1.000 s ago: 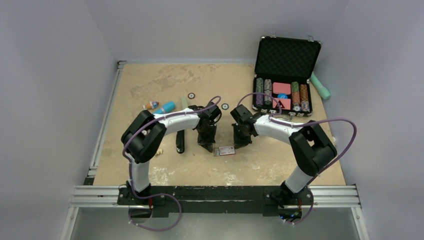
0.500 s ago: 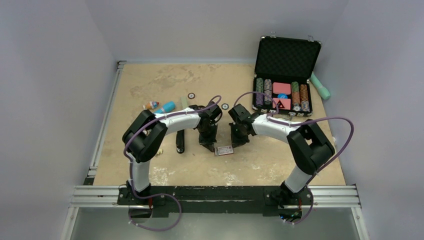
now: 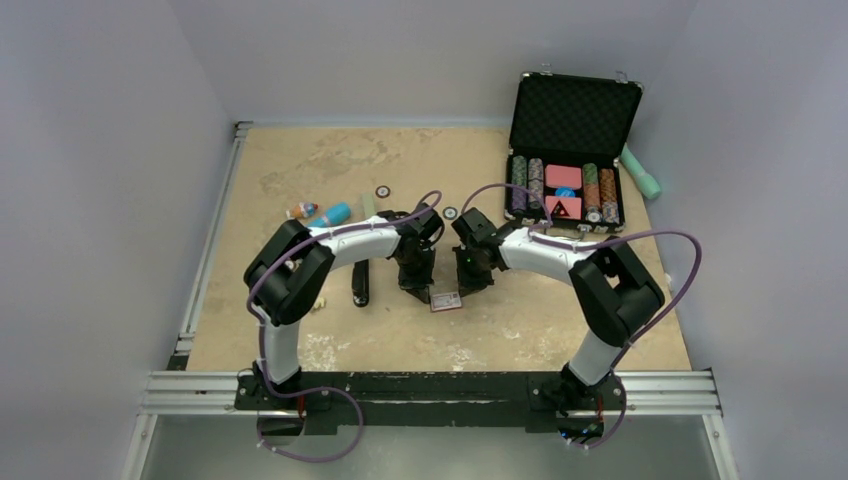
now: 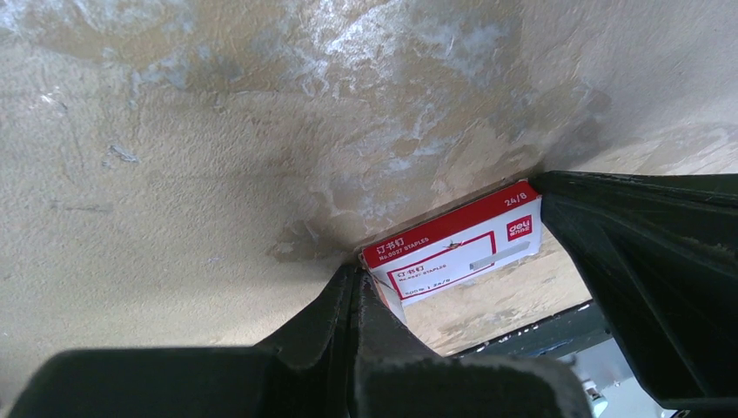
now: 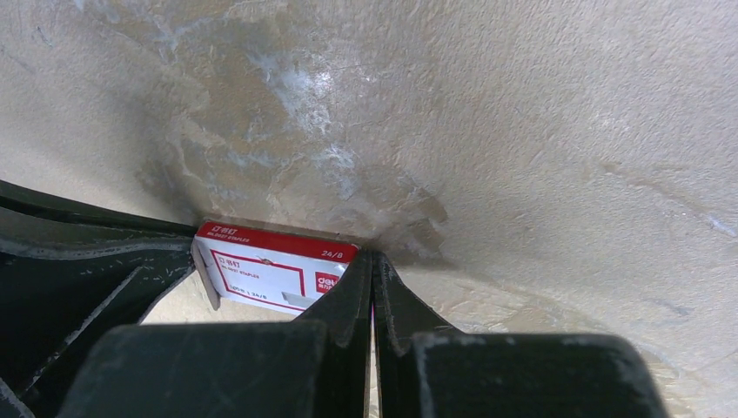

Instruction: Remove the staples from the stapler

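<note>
The right end effector (image 3: pixel 468 282) has slid left, nudging the staple box (image 3: pixel 446 300) toward the left end effector (image 3: pixel 415 291) — both closed, empty — with unloading likely already done; next, reach the black stapler (image 3: pixel 359 284) lying leftward on the table (image 3: pixel 300 150).

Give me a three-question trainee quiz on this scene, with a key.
1. True or false: the left gripper and the right gripper are both shut.
2. The staple box is: A) clamped in one gripper, lifted; B) lying on the table between them; C) stacked on another box.
3. Fill in: the chip case at the back right has its lid ____.
Key: 1 true; 2 B; 3 open.
</note>
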`<state>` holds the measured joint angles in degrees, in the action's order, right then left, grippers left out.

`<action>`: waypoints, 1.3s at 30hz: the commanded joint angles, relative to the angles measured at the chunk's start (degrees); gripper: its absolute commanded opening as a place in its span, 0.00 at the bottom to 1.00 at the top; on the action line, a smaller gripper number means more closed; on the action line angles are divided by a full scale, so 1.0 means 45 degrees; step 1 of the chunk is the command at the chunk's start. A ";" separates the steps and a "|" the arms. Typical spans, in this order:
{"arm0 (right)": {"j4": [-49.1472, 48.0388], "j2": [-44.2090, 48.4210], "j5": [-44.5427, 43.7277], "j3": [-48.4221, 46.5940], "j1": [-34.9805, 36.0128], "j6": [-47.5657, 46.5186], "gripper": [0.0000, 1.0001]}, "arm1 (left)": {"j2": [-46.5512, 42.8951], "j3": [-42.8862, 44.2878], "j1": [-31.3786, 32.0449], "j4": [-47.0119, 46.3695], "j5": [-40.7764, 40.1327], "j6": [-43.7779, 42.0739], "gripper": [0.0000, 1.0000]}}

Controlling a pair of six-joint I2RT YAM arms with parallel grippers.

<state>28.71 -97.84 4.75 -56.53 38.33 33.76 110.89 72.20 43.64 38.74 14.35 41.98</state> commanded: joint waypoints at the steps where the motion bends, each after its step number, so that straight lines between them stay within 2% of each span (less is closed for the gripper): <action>1: -0.0338 -0.0249 0.0474 -0.0279 0.0310 0.0195 0.00 | -0.0172 -0.0312 0.0088 -0.0751 -0.0084 0.0310 0.00; 15: -0.0606 -0.0154 0.1383 -0.0484 0.0624 0.0693 0.00 | -0.0920 -0.0895 0.0101 -0.1157 -0.0026 0.0604 0.00; 19: 0.0079 -0.0010 0.0904 -0.0922 0.0609 0.0363 0.02 | -0.1421 -0.0923 0.0045 -0.0491 -0.0377 0.0389 0.00; 24: 0.1055 0.0483 -0.0124 -0.1695 0.0539 -0.0035 0.06 | -0.2980 -0.0712 0.0041 0.0834 -0.1446 -0.0170 0.00; 26: 0.1414 0.0657 -0.0301 -0.2088 0.0526 -0.0141 0.10 | -0.3500 -0.0390 0.0013 0.1428 -0.1793 -0.0421 0.01; 30: 0.2135 0.0841 -0.0746 -0.2843 0.0529 -0.0455 0.28 | -0.4262 0.0129 -0.0014 0.2523 -0.2352 -0.0809 0.37; 31: 0.2304 0.0859 -0.0925 -0.2954 0.0536 -0.0513 0.32 | -0.4400 0.0261 -0.0040 0.2792 -0.2503 -0.0871 0.43; 35: 0.2643 0.1382 -0.1037 -0.3097 0.0498 -0.0726 0.41 | -0.5200 0.0690 -0.0162 0.3910 -0.3133 -0.1108 0.57; 39: 0.2856 0.2433 -0.1037 -0.3701 0.0489 -0.1112 0.54 | -0.6808 0.0863 -0.0489 0.4562 -0.3747 -0.1362 0.61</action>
<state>39.07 -92.33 1.87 -68.71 40.49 31.33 87.74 73.43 43.05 53.82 1.76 38.13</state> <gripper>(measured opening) 0.501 0.596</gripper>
